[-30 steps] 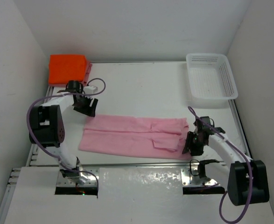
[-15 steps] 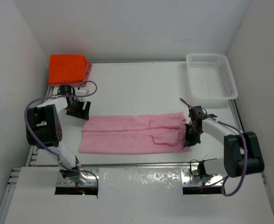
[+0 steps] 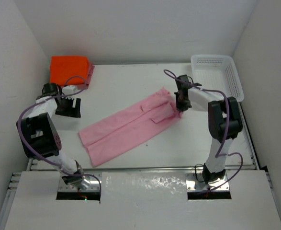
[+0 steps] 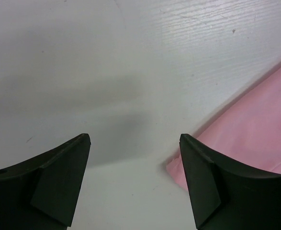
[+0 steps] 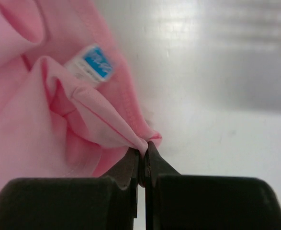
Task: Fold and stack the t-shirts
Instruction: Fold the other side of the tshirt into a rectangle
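**Pink shirt swung onto a slant by the right claw**

At the left, the left claw (image 3: 67, 106) has drawn back from the cloth toward the table's (image 3: 130, 86) left edge. Its jaws stand wide apart with nothing between them. Its wrist view shows only a corner of pink just beside one finger, not touching it.

Behind it the orange shirt (image 3: 69, 70) sits folded in the far left corner, as it did a second ago. A darker red sliver shows along its right edge. Whether that is another shirt underneath cannot be told.

The pink shirt (image 3: 130, 127), folded lengthwise into a long strip, lay straight across the near part of the table a second ago. Now it slants from near left up to far right.

The right claw (image 3: 181, 104) is pinched tight on a small fold at the collar end, close to the blue label (image 5: 95, 62). It has dragged that end up near the white basket (image 3: 233, 76).

This looks like repositioning before the crosswise folds, which are not yet done, so this shirt is not ready for stacking.

From above, the right claw covers the shirt's tip. In its wrist view the cloth is blurred, so how many layers are caught is unclear.
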{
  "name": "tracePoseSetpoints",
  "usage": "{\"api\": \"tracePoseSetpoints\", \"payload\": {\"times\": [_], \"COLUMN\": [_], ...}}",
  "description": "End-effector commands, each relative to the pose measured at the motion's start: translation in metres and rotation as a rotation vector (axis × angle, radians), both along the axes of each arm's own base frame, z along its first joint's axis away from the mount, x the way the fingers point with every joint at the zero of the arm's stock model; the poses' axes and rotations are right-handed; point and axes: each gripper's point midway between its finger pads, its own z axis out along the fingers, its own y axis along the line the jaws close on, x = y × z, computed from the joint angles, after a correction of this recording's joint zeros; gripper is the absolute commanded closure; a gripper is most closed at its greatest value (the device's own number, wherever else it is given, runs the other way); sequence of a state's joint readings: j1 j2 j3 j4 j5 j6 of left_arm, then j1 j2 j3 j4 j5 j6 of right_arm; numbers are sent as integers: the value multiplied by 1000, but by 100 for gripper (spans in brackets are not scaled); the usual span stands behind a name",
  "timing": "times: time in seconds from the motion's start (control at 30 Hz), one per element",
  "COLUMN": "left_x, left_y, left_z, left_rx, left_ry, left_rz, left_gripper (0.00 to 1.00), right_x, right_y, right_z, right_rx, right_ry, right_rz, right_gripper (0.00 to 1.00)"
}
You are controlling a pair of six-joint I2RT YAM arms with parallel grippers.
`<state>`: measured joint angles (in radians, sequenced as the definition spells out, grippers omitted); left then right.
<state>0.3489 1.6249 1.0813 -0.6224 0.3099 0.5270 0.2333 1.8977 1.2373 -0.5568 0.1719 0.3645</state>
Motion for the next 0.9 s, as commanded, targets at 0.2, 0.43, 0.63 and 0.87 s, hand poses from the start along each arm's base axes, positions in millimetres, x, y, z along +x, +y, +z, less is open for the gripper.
{"api": "tracePoseSetpoints", "payload": {"times": [0.2, 0.43, 0.63, 0.87], "left_x": [2, 0, 1, 1], "left_y": [1, -4, -11, -12], "left_z": [15, 9, 1, -2], "left_rx": [5, -31, -84, -98], "left_ry": [-37, -9, 16, 39], "left_rz": [-24, -18, 7, 14], "left_gripper": [26, 26, 26, 26], "right_x": [123, 216, 286, 316], "right_y": [13, 36, 44, 14], "right_z": [-29, -20, -2, 55], "right_rx": [-94, -49, -41, -11], "right_ry": [-15, -249, -501, -680], "right_rz": [75, 122, 111, 19], "right_gripper": [100, 81, 41, 33]}}
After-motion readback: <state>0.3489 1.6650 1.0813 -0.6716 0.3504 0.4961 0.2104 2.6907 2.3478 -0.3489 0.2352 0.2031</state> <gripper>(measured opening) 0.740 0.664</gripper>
